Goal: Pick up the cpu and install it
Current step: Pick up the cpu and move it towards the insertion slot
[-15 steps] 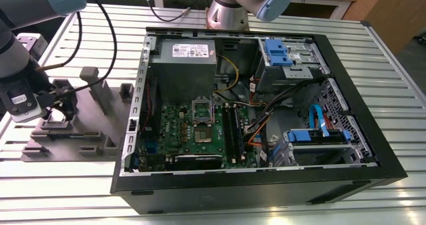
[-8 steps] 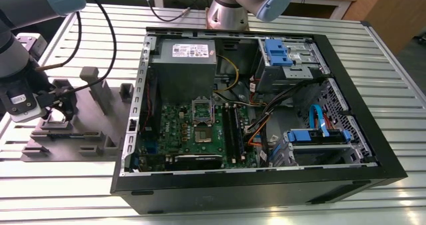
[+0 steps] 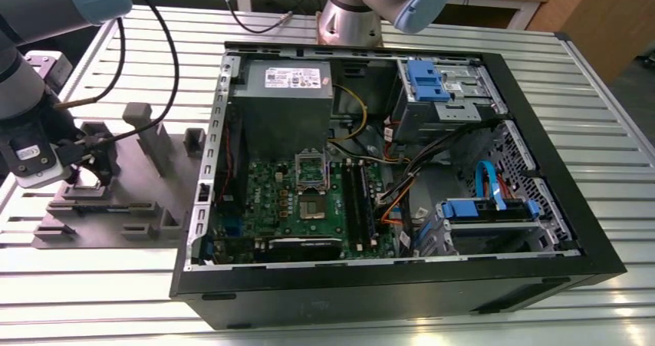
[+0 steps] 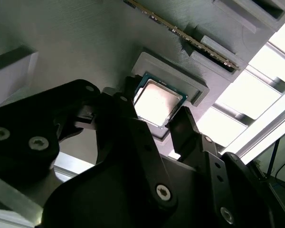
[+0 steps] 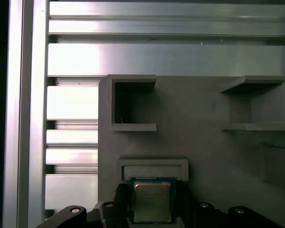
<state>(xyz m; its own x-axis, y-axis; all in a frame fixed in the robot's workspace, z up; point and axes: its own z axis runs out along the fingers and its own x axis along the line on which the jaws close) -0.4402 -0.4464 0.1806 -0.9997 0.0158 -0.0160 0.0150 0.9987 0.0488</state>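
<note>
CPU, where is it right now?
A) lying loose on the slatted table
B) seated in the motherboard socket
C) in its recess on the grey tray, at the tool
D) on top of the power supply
C: both wrist views show the cpu lying in the framed recess of the grey tray, with the tool right at it, outside the computer case.

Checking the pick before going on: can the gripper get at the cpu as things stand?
Probably yes. The gripper is right at the cpu, which lies flat in its pocket on the tray, top bare, with nothing between them.
</note>
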